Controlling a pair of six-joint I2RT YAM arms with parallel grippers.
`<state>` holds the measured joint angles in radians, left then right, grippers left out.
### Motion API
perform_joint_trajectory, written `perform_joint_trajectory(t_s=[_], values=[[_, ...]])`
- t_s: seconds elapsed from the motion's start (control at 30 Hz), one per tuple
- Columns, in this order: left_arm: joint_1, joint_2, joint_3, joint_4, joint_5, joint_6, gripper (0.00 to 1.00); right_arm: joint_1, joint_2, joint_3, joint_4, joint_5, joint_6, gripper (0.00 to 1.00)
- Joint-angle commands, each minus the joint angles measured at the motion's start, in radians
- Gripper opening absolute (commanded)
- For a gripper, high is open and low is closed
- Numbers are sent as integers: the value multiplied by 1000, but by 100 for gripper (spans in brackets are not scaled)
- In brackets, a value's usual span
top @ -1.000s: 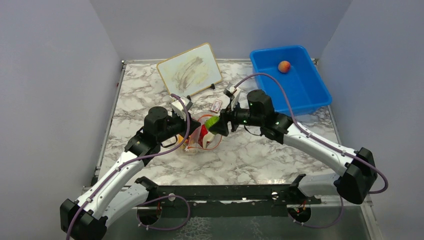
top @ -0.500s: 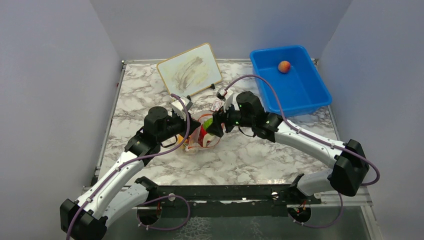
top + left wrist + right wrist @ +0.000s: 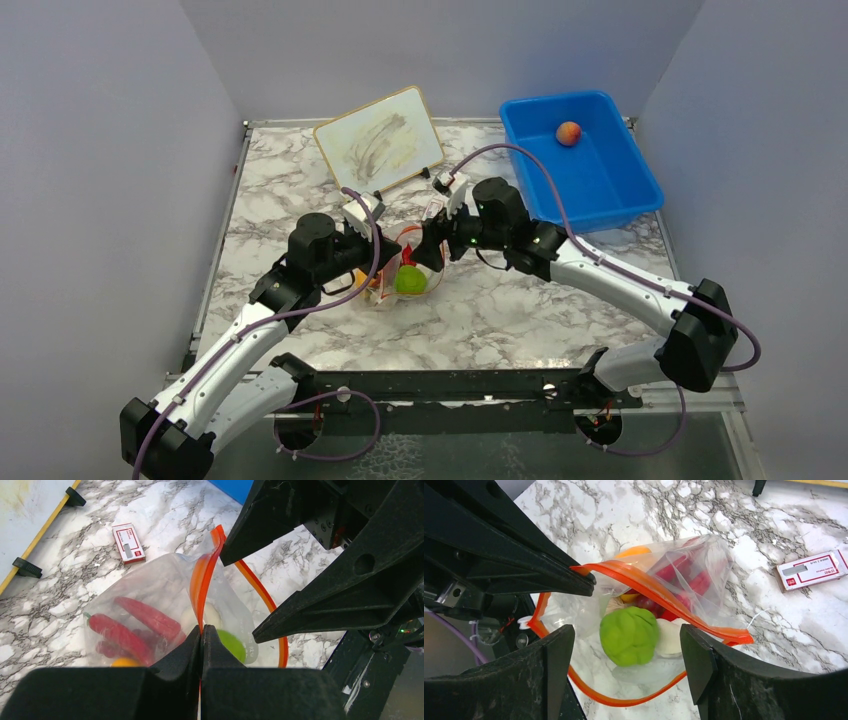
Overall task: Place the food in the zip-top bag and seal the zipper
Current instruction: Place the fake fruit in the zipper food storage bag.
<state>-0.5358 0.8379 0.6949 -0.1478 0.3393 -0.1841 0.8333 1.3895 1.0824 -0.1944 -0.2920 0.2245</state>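
bag: the zip-top bag [image 3: 400, 275] is parked near the middle of the table, a touch toward the left edge, with its mouth held up and open
left gripper [image 3: 201, 640]: pinched tight on one lip of the zipper [image 3: 649, 580], so the mouth is propped open
right gripper [image 3: 430, 252]: jaws spread wide just over the mouth, nothing held
already bagged: green round fruit [image 3: 629, 635], white mushroom [image 3: 670, 637], red chili [image 3: 145, 617]
not bagged yet: peach-coloured fruit [image 3: 568, 133], sat in the blue bin [image 3: 620, 190] at the far right corner
step in hand: probably the right arm being cleared off and sent for the peach
tip: the fingers are best lifted straight up so the free lip isn't snagged. The left pinch should be held steady, or the mouth could flop shut
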Motion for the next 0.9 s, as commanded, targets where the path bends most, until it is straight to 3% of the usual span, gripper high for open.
perform_joint_trajectory(t_s=[0.0, 0.3, 0.47, 0.73, 0.87], values=[[3, -4, -6, 14, -5, 6, 0, 9, -12, 36, -22, 14, 27, 78], [5, -6, -6, 14, -3, 5, 0, 8, -53, 76, -35, -21, 49, 77], [3, -9, -6, 13, -1, 5, 0, 7, -92, 104, -52, 122, 39, 77], [3, -15, -8, 14, -3, 5, 0, -15, -36, 212, -158, 492, -118, 77], [3, -18, -7, 14, -3, 4, 0, -108, -15, 225, -135, 534, -154, 77]])
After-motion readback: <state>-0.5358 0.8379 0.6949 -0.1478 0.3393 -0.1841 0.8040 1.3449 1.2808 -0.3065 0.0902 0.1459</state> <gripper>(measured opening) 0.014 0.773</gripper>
